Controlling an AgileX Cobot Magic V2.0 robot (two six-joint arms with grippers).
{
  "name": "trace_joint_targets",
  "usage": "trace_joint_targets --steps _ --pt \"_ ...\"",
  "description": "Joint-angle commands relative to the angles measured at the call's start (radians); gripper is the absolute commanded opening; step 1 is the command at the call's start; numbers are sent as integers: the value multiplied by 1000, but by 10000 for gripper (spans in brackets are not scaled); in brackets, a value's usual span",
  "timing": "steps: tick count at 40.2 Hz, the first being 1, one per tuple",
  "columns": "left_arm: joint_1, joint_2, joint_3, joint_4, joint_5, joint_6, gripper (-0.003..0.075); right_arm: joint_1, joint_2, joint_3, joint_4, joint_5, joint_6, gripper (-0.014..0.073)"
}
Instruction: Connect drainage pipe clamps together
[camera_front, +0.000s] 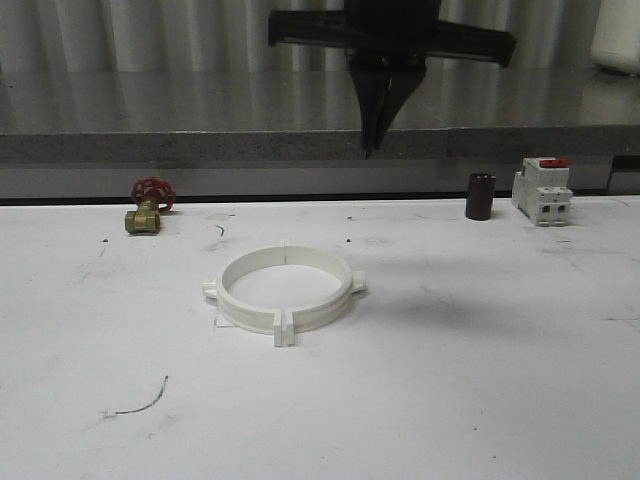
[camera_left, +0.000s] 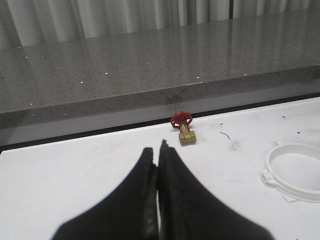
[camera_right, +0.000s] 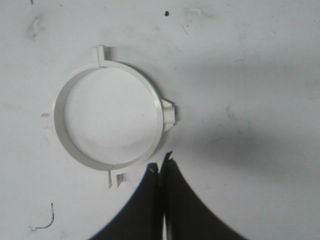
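The two white drainage pipe clamps (camera_front: 320, 315) lie flat in the middle of the white table, set together as one ring. Their end flanges meet at the near side (camera_front: 285, 328) and at the far side. My right gripper (camera_front: 372, 145) hangs high above the table just to the right of the ring, shut and holding nothing. From the right wrist camera, which looks straight down, the ring (camera_right: 59, 117) lies beside the shut right gripper (camera_right: 162, 160). My left gripper (camera_left: 157, 150) is shut and holds nothing, high over bare table, with part of the ring (camera_left: 295, 192) off to one side.
A brass valve with a red handwheel (camera_front: 148, 208) (camera_left: 184, 127) sits at the back left. A small dark cylinder (camera_front: 480, 196) and a white red-topped breaker block (camera_front: 543, 190) stand at the back right. A grey stone ledge (camera_front: 200, 140) runs behind the table.
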Motion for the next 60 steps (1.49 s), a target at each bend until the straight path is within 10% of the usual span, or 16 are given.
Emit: trace_joint_targets --steps 1,19,40,60 --pt "1 8 -28 8 -78 -2 -20 -52 -110 -13 36 -8 -88 -111" --pt "1 8 -28 8 -78 -2 -20 -389 -496 382 40 -94 -304 -111" --pt "1 8 -28 8 -78 -2 -20 -392 -1155 1157 -211 -563 -327 -111" --pt "1 8 -28 8 -78 -2 -20 -392 -1643 1429 -252 -851 -327 -111"
